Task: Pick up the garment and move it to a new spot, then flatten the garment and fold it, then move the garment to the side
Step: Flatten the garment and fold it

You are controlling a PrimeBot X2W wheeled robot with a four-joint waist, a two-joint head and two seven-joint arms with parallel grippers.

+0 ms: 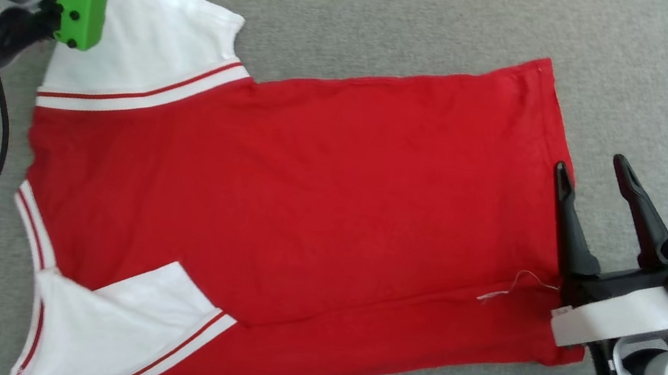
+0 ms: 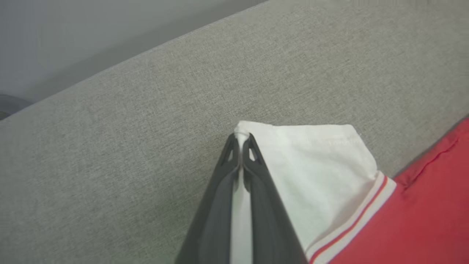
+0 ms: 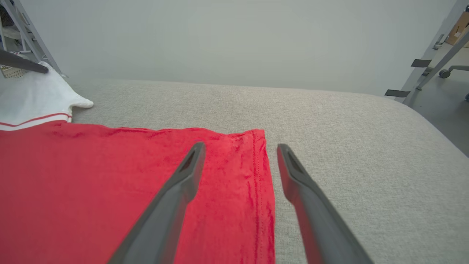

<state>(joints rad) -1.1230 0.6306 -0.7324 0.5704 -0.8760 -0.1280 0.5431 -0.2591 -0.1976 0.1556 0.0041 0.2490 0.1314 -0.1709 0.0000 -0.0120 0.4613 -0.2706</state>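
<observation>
In the head view, the garment [image 1: 320,185] lay flat on the grey cushion [image 1: 407,8]. Its long side ran left to right, tipped up a bit at the right. Its white sleeve [image 1: 154,39] end pointed left and its hem [image 1: 552,137] pointed right. The right gripper [image 1: 591,163] sat at the hem, fingers apart.

In the left wrist view, the left gripper [image 2: 241,141] was pinched tight on the sleeve's edge.

In the right wrist view, one finger was over the red hem, the other over the cushion.
</observation>
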